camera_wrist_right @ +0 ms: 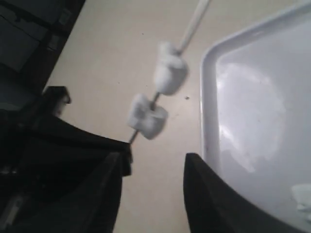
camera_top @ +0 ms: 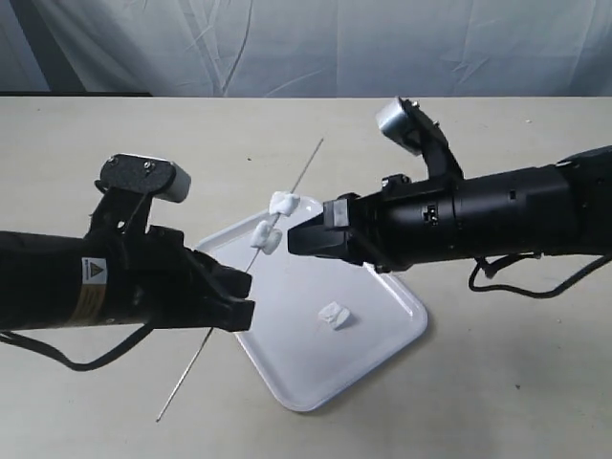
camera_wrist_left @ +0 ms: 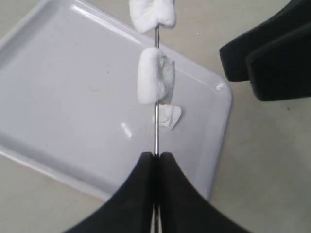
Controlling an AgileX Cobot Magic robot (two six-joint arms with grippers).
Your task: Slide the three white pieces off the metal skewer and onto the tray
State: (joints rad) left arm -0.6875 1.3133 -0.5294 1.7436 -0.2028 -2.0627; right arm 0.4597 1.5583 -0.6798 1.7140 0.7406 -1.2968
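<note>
What is hiding
Part of the thin grey metal skewer is hiding behind the black left gripper; the loose soft white lump is lying blurred, cut by the edge.

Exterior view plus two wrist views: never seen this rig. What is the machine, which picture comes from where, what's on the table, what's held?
It is a robot with two black arms, each ending in a two-finger gripper. The exterior view looks at the whole table from outside. Each wrist view comes from a camera riding on one arm, looking along that arm's gripper. On the table lies a white tray. The left gripper is shut on a thin metal skewer and holds it over the tray. Two white pieces are threaded on it, and a third piece lies on the tray. The right gripper is open and empty, close beside the lower threaded piece.
</note>
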